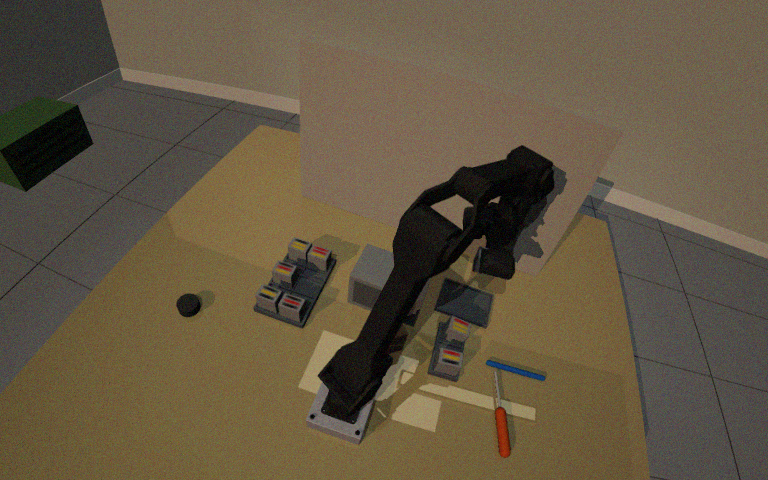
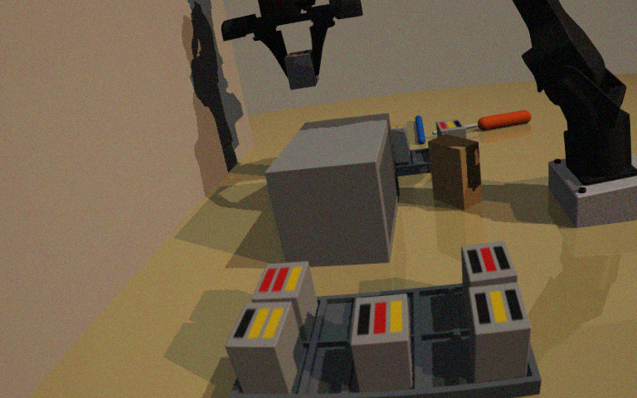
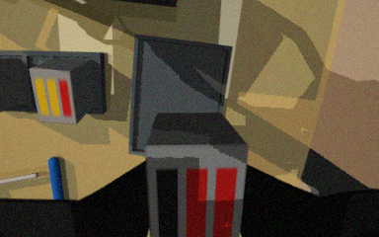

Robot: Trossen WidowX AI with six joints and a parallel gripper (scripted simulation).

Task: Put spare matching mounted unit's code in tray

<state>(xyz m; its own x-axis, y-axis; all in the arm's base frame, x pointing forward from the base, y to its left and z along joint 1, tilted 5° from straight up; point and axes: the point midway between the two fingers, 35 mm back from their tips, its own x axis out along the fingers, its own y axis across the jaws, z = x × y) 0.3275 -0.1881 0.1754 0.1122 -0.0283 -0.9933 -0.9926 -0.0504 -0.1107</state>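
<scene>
A big grey box [image 2: 335,192] stands in the middle of the yellow table [image 1: 113,384], and a small brown block [image 2: 454,169] stands just beside it. Near the front in the exterior view is a dark grey rack [image 2: 422,342] with little grey blocks in and beside it, each with three stripes on top in black, red and yellow. A second small rack [image 1: 447,353] near the arm's base holds two more striped blocks. Beside that rack lie a blue stick [image 1: 515,370] and a tool with an orange handle [image 1: 502,431]. A round black puck [image 1: 188,304] sits well apart on the far side. A tall tan board [image 1: 430,147] stands at the back of the table. The black robot arm [image 1: 407,266] reaches up from its grey base, bends over, and points its gripper [image 2: 300,65] down, high above the table. The jaws are squeezed onto a small grey block with one black and two red stripes [image 3: 196,195]. In the wrist view, the flat dark grey tray [image 3: 180,94] lies on the table right under the held block, and the block is up in the air, not touching it.
</scene>
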